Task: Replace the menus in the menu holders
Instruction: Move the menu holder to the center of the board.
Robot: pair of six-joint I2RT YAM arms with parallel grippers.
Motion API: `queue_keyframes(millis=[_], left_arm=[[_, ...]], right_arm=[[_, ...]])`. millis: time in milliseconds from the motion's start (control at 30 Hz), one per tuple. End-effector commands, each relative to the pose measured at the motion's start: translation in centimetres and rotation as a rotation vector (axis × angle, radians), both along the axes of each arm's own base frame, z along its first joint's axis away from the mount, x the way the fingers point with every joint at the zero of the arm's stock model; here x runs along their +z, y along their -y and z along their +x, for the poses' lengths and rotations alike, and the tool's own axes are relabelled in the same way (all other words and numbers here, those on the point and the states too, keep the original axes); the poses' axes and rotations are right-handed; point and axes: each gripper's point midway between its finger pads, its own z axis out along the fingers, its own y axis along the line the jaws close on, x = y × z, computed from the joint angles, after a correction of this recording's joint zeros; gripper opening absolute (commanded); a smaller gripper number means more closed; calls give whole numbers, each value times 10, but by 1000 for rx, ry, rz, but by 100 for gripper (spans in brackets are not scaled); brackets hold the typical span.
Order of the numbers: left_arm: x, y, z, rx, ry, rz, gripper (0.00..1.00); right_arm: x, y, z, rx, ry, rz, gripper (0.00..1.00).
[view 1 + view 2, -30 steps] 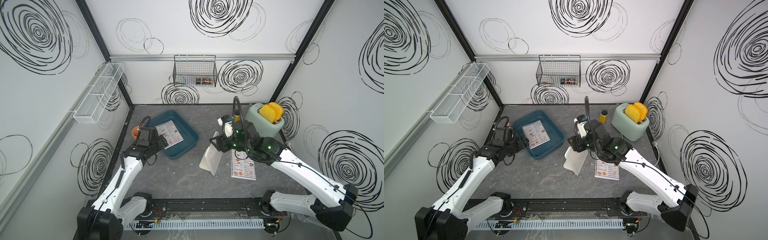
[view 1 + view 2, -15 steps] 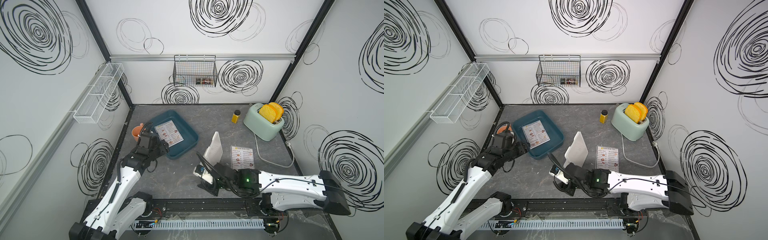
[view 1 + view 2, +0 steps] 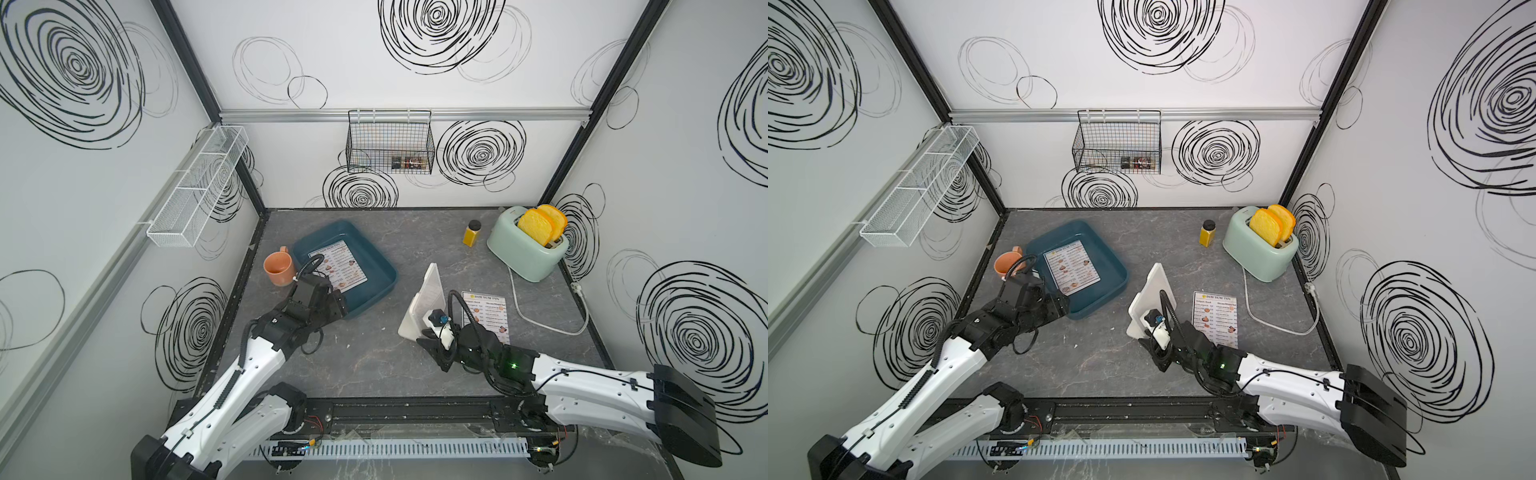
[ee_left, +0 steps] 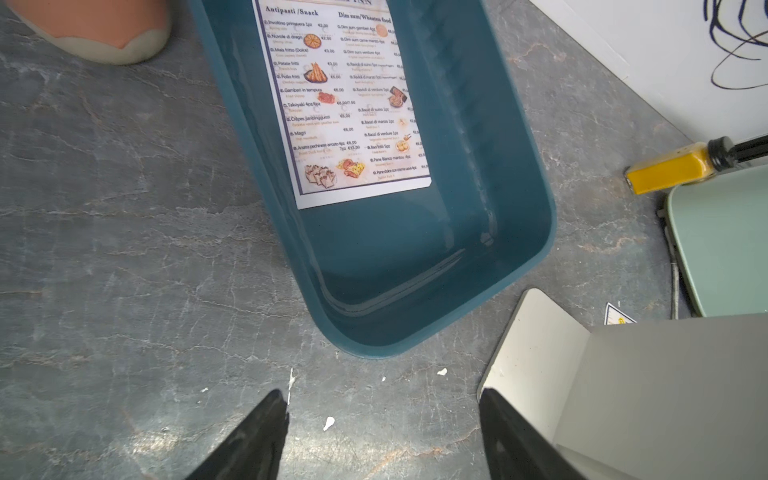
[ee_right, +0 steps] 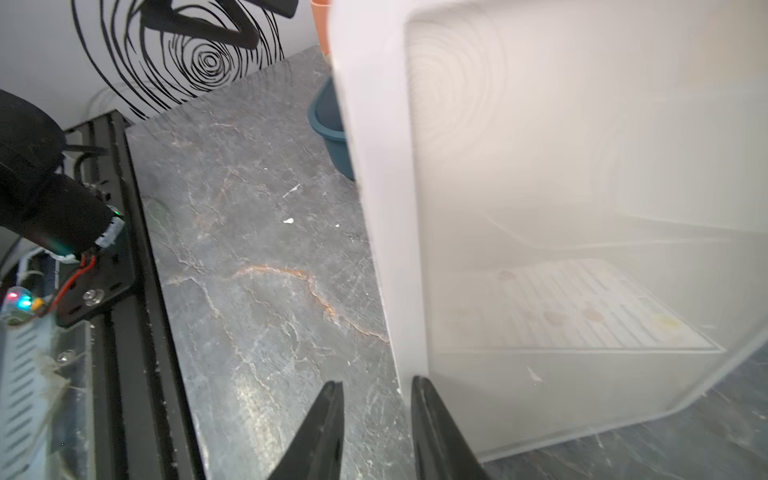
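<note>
One claw (image 5: 376, 380) seemingly straddles holder (image 5: 374, 124) edge.

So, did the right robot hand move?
Yes. The right gripper has moved away from the toaster, toward the table's front edge, down by the white stand's bottom corner.

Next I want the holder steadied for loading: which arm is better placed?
Right. The right gripper sits at the menu holder's near frame edge, jaws narrowly parted. The left gripper hangs open by the teal tray, apart from the holder.
</note>
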Motion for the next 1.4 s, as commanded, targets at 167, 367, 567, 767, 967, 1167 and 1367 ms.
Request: queue_keyframes(millis=[167, 367, 567, 767, 967, 1167, 1367], left_arm=[[9, -6, 5, 46, 19, 1, 76], [4, -13, 5, 89, 11, -5, 75], [-4, -33, 2, 192, 0, -44, 62], [1, -48, 6, 228, 6, -25, 62], [4, -45, 12, 205, 24, -35, 63], [14, -48, 13, 199, 44, -5, 63], [26, -53, 7, 200, 53, 17, 65]], right_arm=[[-9, -6, -30, 162, -71, 10, 24], [4, -10, -27, 165, 14, 131, 21], [10, -31, 0, 63, -4, 145, 17], [9, -27, 32, -95, 35, 152, 16], [0, -2, 74, -256, 9, 161, 16], [-1, -4, 96, -266, 2, 155, 17], [15, -34, 51, -41, -86, 162, 33]])
